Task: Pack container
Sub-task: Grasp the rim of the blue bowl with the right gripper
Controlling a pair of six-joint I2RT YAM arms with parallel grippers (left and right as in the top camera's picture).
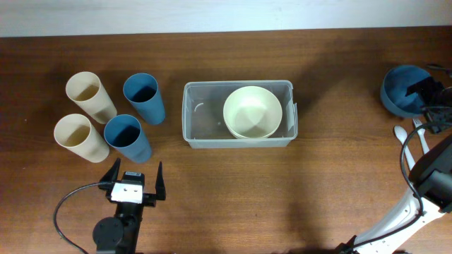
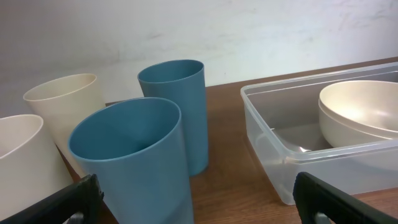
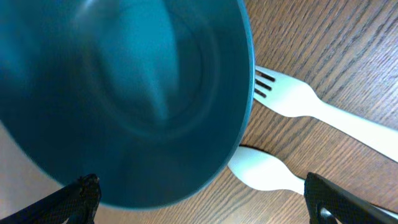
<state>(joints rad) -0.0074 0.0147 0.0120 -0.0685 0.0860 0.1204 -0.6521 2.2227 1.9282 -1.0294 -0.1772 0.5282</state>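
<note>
Container mid-table with two nested bowls in it, both grippers spread

The left gripper sits at the near left of the wooden table, fingers wide apart and holding nothing. Just beyond it stand four upright tumblers in a tight cluster: a blue one nearest, a cream one to its left, then a second blue and a second cream farther back. To their right, in the middle of the table, is the clear plastic container, with two nested cream bowls resting upright in its right half and its left half bare.

The right gripper hangs at the far right edge, its jaws opened wide at the rim of a blue bowl. I can't tell whether it touches the bowl. A white plastic fork and a white spoon lie on the wood beside that bowl, the spoon's tip close to its rim.
</note>
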